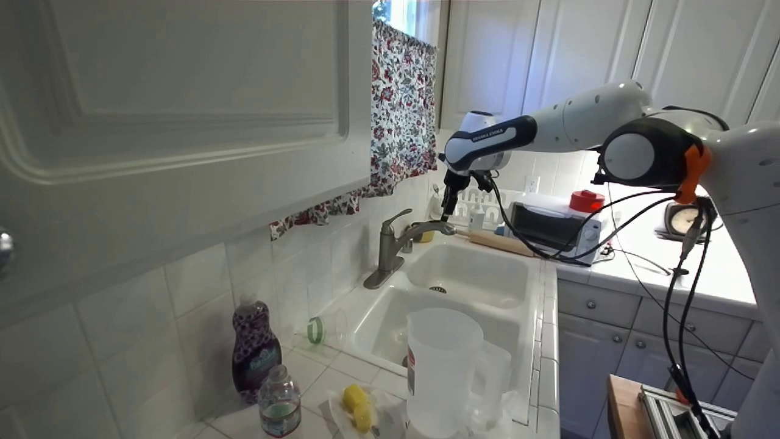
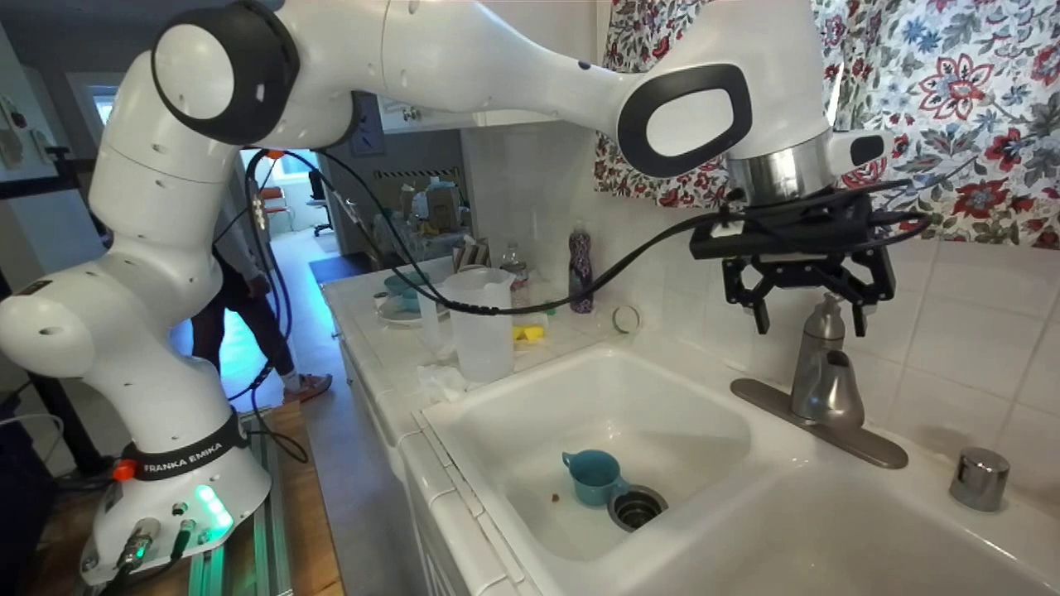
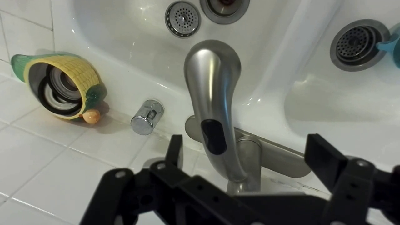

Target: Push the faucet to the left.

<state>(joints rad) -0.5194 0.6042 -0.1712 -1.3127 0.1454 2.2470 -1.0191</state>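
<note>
Grey brushed-metal arched faucet (image 3: 213, 97) below, I hold my black two-fingered gripper (image 2: 811, 323) spread, likely to straddle and push it

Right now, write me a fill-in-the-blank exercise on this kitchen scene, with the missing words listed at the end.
1. In the wrist view, the faucet appears between fingers that are not shut but ____.
2. In an exterior view, the blue cup sits in the sink next to the round ____.
3. The yellow and green holder is shaped like an ear of ____.
4. In both exterior views, the curtain is printed with ____.

Missing words: open; drain; corn; flowers.
</note>
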